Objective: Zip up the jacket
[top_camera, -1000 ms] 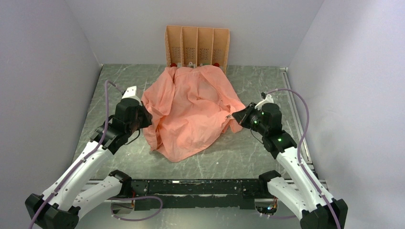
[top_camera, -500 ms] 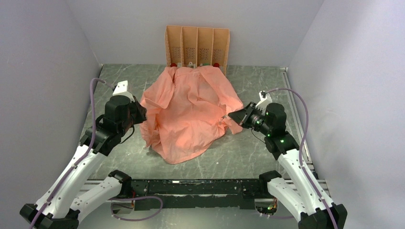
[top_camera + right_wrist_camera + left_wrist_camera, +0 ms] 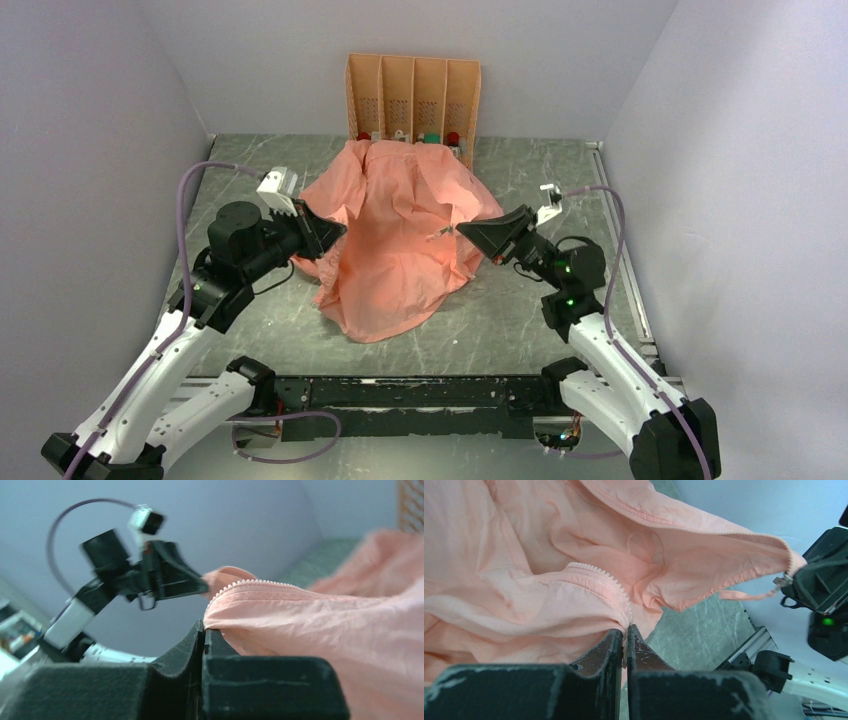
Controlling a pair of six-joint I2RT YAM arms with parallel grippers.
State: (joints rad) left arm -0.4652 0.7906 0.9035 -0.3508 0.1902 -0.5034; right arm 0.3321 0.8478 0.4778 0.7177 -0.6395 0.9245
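Note:
The salmon-pink jacket (image 3: pixel 400 235) lies crumpled mid-table, its front edges lifted off the surface. My left gripper (image 3: pixel 335 232) is shut on the jacket's left zipper edge; in the left wrist view the toothed zipper tape (image 3: pixel 609 582) runs straight into the closed fingertips of the left gripper (image 3: pixel 625 630). My right gripper (image 3: pixel 462 230) is shut on the opposite edge, and in the right wrist view the right gripper (image 3: pixel 204 625) pinches the jacket (image 3: pixel 325 625) just below a row of zipper teeth. A small metal zipper pull (image 3: pixel 781 580) dangles by the right gripper's tip.
An orange perforated four-slot rack (image 3: pixel 412 95) stands against the back wall, with small red and green items (image 3: pixel 430 138) at its foot. Grey walls close in left and right. A metal rail (image 3: pixel 620 250) runs along the table's right side.
Both grippers have risen and swung inward toward each other, each carrying its jacket edge. The front of the jacket is now pulled up and bunched narrower.

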